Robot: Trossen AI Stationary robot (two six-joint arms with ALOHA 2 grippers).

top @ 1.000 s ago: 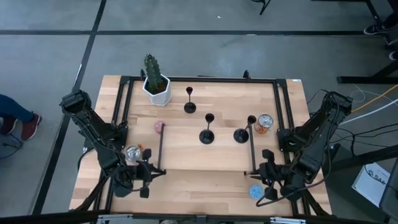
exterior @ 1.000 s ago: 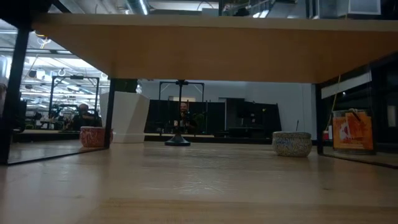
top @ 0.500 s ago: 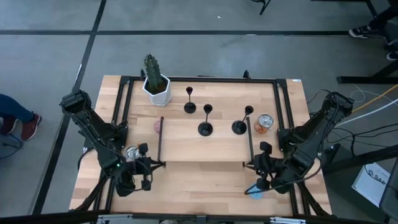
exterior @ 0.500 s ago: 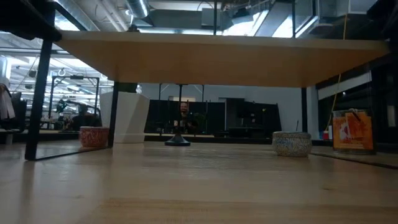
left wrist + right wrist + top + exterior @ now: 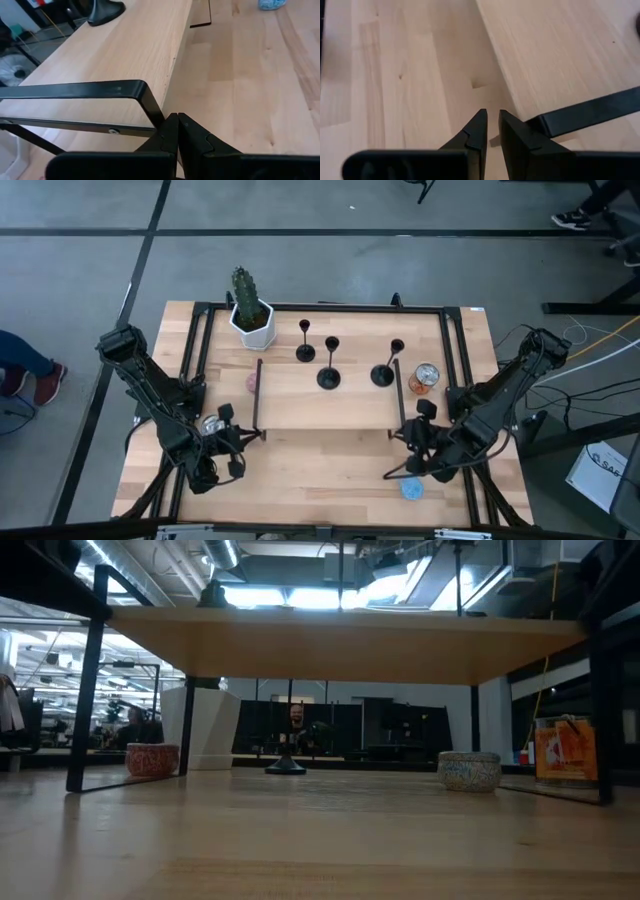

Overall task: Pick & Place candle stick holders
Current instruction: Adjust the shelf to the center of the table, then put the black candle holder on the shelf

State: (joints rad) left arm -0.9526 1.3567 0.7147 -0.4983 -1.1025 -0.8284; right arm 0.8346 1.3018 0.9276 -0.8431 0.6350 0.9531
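A: Two candle stick holders [image 5: 328, 377] ride the raised shelf [image 5: 300, 408], the third [image 5: 305, 352] stands behind. Top-heavy, tippy?

B: Probably. Left gripper [image 5: 240, 446] clamps the shelf's leg [image 5: 150, 102]; right gripper [image 5: 408, 452] pinches the other. Take stems low.

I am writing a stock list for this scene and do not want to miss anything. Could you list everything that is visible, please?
Candle holders: three, black; two on the shelf, one behind it on the table.
Shelf: one, light wood, black metal legs; table middle.
Cactus: one, green, white pot; far left corner.
Tins: three; pink by the shelf's left leg, grey, blue.
Can: one, orange and silver; right of the shelf.
Table: one, wood.
Person's leg: blue trousers, red shoe; left floor.
Left hand: shut, at the shelf's left leg.
Right hand: at its right leg.
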